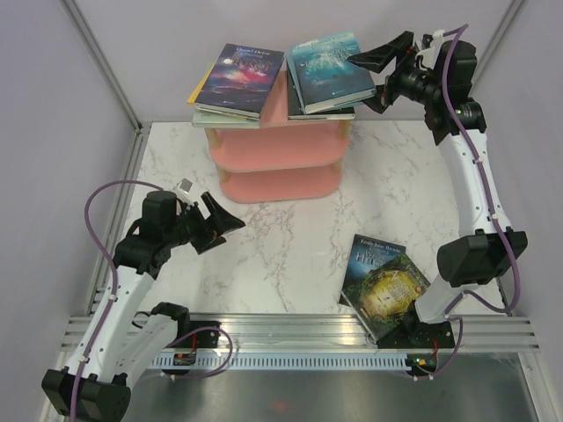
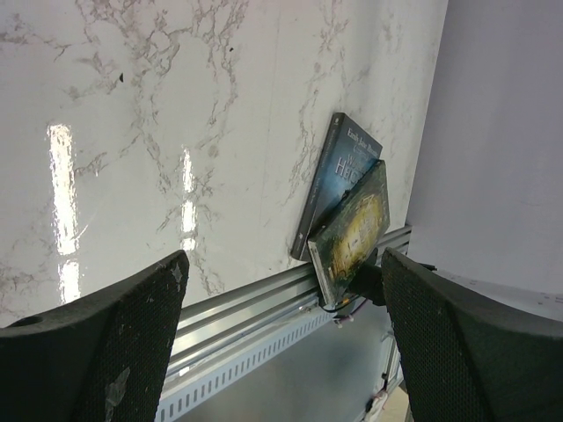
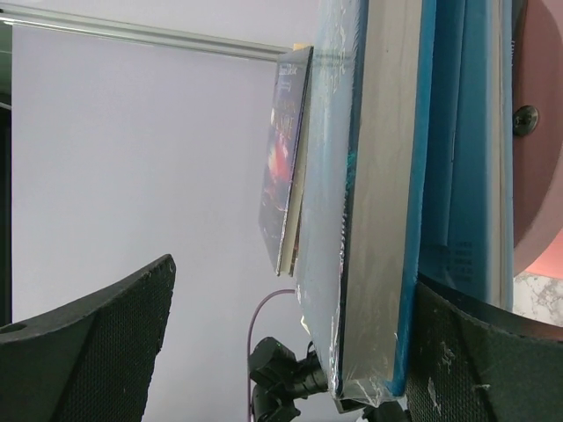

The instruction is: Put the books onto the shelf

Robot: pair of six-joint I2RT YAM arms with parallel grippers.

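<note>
The pink shelf (image 1: 280, 149) stands at the back centre and carries two stacks of books on its top board. A purple galaxy book (image 1: 239, 79) tops the left stack and a teal book (image 1: 332, 70) tops the right one. My right gripper (image 1: 368, 77) is open at the teal book's right edge, one finger above it and one below. In the right wrist view the teal book (image 3: 378, 220) lies between the spread jaws of that gripper (image 3: 290, 343). A dark blue book (image 1: 374, 255) and a green-gold book (image 1: 387, 294) lie on the table. My left gripper (image 1: 224, 233) is open and empty.
The right arm's base (image 1: 422, 325) sits against the green-gold book's near corner. In the left wrist view the dark blue book (image 2: 339, 176) and the green-gold book (image 2: 356, 224) lie by the metal rail (image 2: 246, 308). Marble tabletop (image 1: 290, 237) lies between both arms.
</note>
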